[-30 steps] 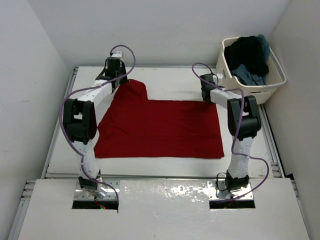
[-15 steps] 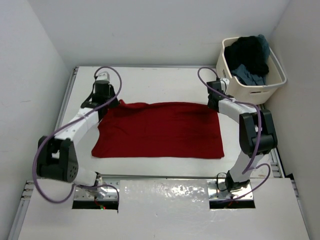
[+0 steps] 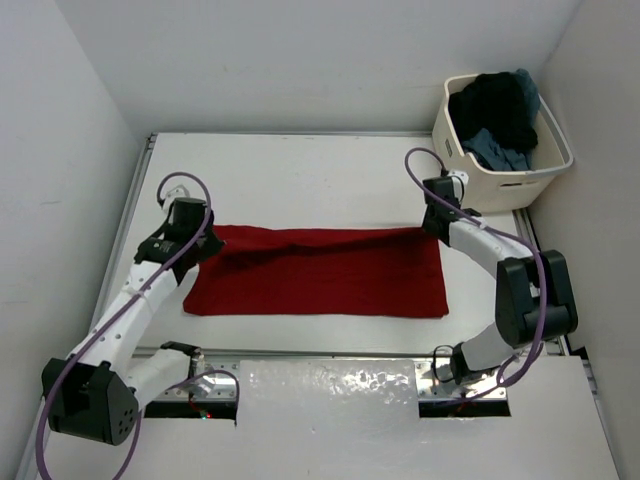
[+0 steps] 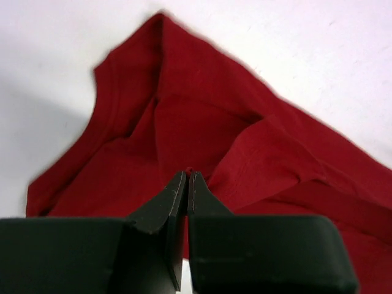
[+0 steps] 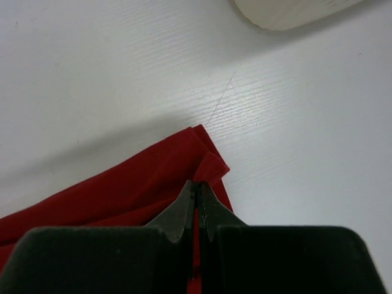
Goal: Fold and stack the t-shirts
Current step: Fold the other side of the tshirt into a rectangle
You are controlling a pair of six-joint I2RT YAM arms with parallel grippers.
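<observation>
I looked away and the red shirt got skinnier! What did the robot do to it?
The left arm and right arm drew back toward their bases, carrying the far edge of the red t-shirt with them, so the cloth is folding over itself into a narrower strip. Both sets of jaws stayed shut on its far corners; nothing was let go. The shirt's near edge and the tub did not move.

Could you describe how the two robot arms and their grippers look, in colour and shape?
The left arm and right arm have white links and black joints. A thin purple cable loops along each. The left gripper and right gripper have black wedge-shaped fingers tapering to narrow tips.
</observation>
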